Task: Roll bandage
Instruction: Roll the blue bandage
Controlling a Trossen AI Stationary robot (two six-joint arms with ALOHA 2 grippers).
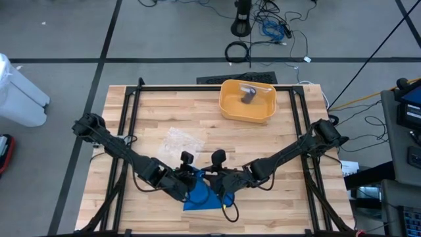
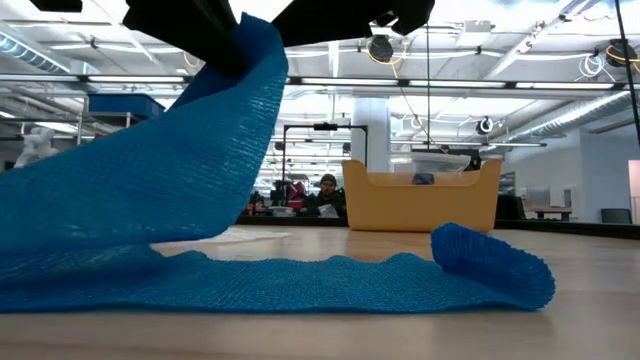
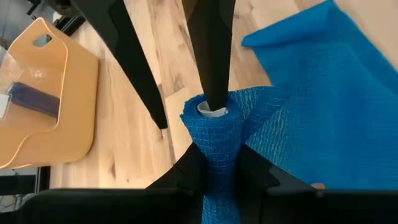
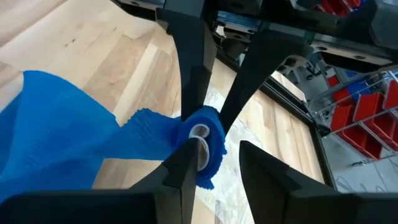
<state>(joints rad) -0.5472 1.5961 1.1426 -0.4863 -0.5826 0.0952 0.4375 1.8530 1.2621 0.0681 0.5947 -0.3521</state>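
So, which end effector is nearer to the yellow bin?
Right. The right end effector sits slightly closer to the yellow bin, which lies farther back and to its right. The left end effector is beside it, a bit farther.

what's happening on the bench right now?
Both arms meet at the table's front edge over a blue bandage. The left gripper is shut on the partly rolled end, which has a white core. One finger of the right gripper pokes into that core. Most of the bandage lies unrolled. A yellow bin sits at the back.
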